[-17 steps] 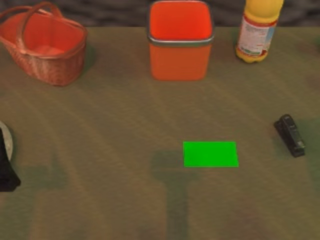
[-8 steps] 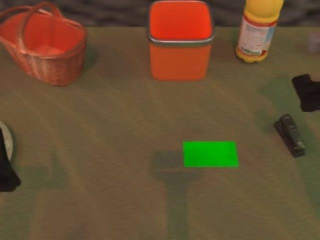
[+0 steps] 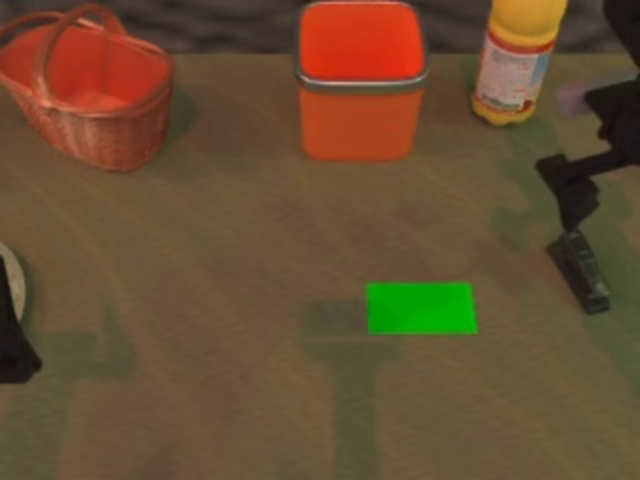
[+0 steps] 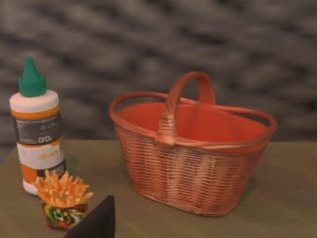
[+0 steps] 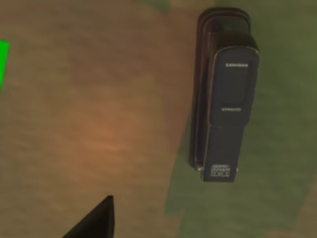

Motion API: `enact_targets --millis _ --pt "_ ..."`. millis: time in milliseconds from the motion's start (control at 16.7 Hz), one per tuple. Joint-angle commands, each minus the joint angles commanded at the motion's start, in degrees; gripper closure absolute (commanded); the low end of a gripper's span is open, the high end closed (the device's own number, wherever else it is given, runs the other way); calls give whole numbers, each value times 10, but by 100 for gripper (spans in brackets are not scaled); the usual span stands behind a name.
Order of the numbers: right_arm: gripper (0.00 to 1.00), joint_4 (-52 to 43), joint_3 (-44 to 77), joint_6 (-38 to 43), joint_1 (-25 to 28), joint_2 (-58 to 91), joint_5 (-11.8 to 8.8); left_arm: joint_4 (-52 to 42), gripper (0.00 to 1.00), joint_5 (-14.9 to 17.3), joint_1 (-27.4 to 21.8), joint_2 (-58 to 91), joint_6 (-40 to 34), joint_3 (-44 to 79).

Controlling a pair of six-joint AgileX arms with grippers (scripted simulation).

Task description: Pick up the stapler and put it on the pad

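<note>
The stapler lies flat on the table near the right edge, a dark narrow bar; the right wrist view shows it full length. My right gripper hangs just behind it, above its far end, open and holding nothing. Only one of its fingertips shows in the right wrist view, well apart from the stapler. The green pad lies bare in the middle of the table, left of the stapler, and a sliver of the pad shows in the right wrist view. My left gripper is parked at the left edge, open.
An orange bin stands at the back centre, a wicker basket at the back left and a yellow bottle at the back right. By the left arm stand a white bottle with a green cap and a small fries toy.
My right arm has come in from the right edge and moved over to just behind the stapler. The stapler, the pad and the left arm have not moved.
</note>
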Motion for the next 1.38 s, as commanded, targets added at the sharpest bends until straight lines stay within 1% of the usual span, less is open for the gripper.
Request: enact_targets --millis 420,540,780,900,1200,1380 --pt "0 9 -6 -1 -2 5 0 0 0 0 0 0 0 0" --pt "0 41 -28 -1 0 17 0 0 0 0 0 0 0 0" --pt "0 149 -89 1 1 55 0 0 0 0 0 0 0 0" --pt "0 184 -111 2 1 71 0 0 0 0 0 0 0 0" --pt "0 195 -119 2 2 77 0 0 0 0 0 0 0 0" --pt "23 195 -119 2 2 77 0 0 0 0 0 0 0 0"
